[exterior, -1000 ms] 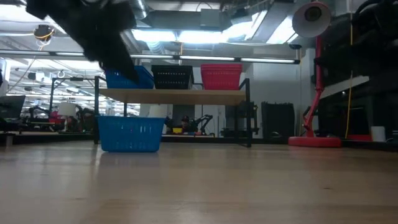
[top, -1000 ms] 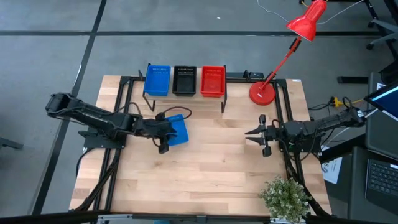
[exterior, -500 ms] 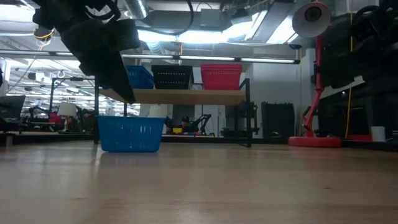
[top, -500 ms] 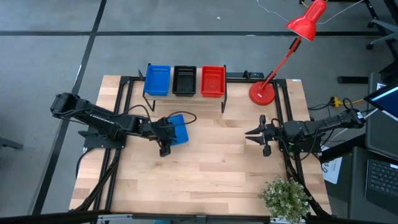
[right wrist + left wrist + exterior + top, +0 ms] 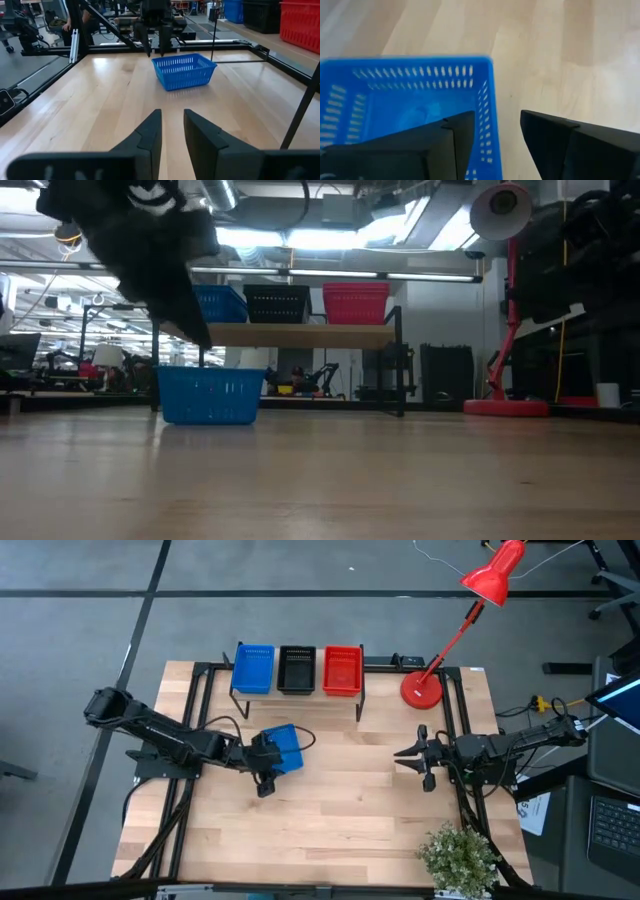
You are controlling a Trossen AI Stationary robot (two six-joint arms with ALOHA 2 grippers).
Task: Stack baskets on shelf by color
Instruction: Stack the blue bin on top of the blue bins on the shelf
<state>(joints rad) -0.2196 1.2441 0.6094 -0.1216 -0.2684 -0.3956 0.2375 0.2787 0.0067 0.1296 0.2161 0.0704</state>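
A blue basket [image 5: 283, 747] stands on its bottom on the table in front of the shelf [image 5: 297, 690]. It also shows in the low view [image 5: 211, 395] and the right wrist view [image 5: 184, 71]. On the shelf stand a blue basket [image 5: 254, 668], a black basket [image 5: 296, 668] and a red basket [image 5: 342, 670]. My left gripper [image 5: 497, 135] is open and points down just above the loose basket's near wall. One finger is over the inside and one over the outside. My right gripper [image 5: 172, 130] is open and empty at the table's right.
A red desk lamp [image 5: 421, 688] stands at the back right, its arm reaching up over the table's far edge. A small green plant [image 5: 458, 858] sits at the near right corner. Bare wood lies between the two grippers and toward the near edge.
My left gripper has come down toward the loose blue basket's near wall and a little toward the near edge. The basket has stayed where it was.
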